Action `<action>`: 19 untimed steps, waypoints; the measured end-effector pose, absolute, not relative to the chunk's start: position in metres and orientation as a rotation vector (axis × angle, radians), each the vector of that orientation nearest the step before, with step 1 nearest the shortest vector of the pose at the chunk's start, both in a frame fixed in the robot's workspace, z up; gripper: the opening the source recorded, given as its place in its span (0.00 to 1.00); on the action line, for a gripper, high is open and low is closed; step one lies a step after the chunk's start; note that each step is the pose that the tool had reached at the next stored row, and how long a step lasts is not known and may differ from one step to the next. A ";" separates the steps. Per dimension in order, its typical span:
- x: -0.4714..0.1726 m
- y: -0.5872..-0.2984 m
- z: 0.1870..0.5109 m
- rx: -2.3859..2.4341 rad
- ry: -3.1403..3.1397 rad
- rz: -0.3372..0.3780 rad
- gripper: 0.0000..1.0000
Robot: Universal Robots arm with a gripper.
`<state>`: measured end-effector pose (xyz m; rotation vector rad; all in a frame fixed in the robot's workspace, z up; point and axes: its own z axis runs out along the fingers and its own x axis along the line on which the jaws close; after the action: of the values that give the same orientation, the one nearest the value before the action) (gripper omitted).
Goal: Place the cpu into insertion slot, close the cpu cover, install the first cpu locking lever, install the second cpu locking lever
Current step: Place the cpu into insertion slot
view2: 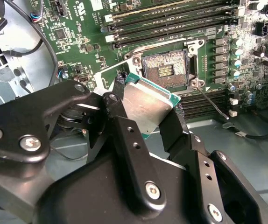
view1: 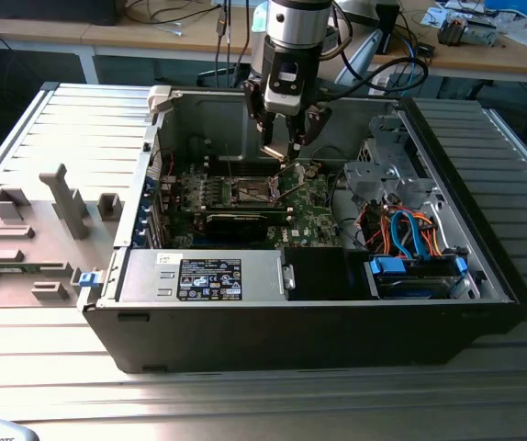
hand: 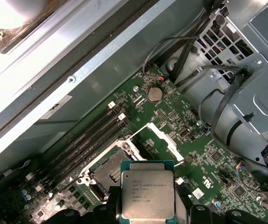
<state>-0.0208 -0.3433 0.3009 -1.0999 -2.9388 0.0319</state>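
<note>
Motherboard [view2: 78,28]; cpu [view2: 145,105] near insertion slot [view2: 165,70]

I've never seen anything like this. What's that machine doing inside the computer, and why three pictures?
It is a robot arm reaching into an open computer case. The exterior view comes from a camera off the arm; both wrist views come from cameras riding on it. Its jaws are shut on the cpu, a small silver chip, held above the green motherboard near the empty insertion slot. The cpu cover stands lifted open.
</note>
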 end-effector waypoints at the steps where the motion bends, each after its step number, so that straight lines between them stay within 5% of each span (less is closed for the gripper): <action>1: -0.021 -0.343 0.301 -1.102 -2.938 0.032 0.54; 19: -0.021 -0.343 0.301 -1.145 -2.921 0.032 0.54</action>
<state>-0.0208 -0.3433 0.3009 -1.1450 -2.9212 0.0319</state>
